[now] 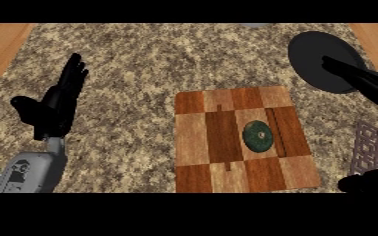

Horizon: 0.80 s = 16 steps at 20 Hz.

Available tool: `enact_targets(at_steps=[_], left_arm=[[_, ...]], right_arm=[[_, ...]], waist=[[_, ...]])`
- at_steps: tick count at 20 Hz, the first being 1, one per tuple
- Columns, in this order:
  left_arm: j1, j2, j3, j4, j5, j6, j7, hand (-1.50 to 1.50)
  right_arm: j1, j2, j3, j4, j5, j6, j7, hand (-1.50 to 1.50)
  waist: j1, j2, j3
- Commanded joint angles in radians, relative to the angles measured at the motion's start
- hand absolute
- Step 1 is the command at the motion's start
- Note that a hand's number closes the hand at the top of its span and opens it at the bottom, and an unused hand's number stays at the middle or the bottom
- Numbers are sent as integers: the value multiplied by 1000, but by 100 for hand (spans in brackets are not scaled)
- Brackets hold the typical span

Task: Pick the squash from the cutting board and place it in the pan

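Right hand (pixel 359 183) peeks in near right; open or closed, cannot tell. Squash (pixel 258 135) lies untouched on the board (pixel 196 145): reaching for it comes next.

The squash (pixel 258 134) lies on the cutting board (pixel 198 145) (right of centre) — the pan (pixel 310 51) behind, farther right.

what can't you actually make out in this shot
All in the head view.
right hand: mostly cut off by the lower right edge, so open or shut cannot be told.
pan: its handle runs off the right edge; its all-black inside hides its depth.
squash: seen from above, so its height is unreadable.
grey sliver: cut off at the top edge; unidentifiable.
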Motion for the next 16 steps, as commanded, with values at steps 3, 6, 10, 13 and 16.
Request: enact_targets(at_steps=[3,6,10,13,16], left_arm=[[-44,-7,38,57,-12,-32,-11,0],[36,-11,31,-23,-23,-28,-17,0],[-33,-32,42,46,-41,-37,-7,0],[-25,-57,30,29,-73,-22,-7,0],[-36,-47,51,39,-67,-34,-10,0]], right_arm=[[-46,129,92,-74,49,38,111,-150],[73,128,110,-69,149,61,82,-150],[-75,223,157,-40,155,107,269,-150],[-41,256,122,39,244,105,171,-150],[39,274,169,26,350,76,174,-150]], waist=[[-7,0,0],[-9,-1,1],[-6,0,0],[-7,0,1],[-10,0,1]])
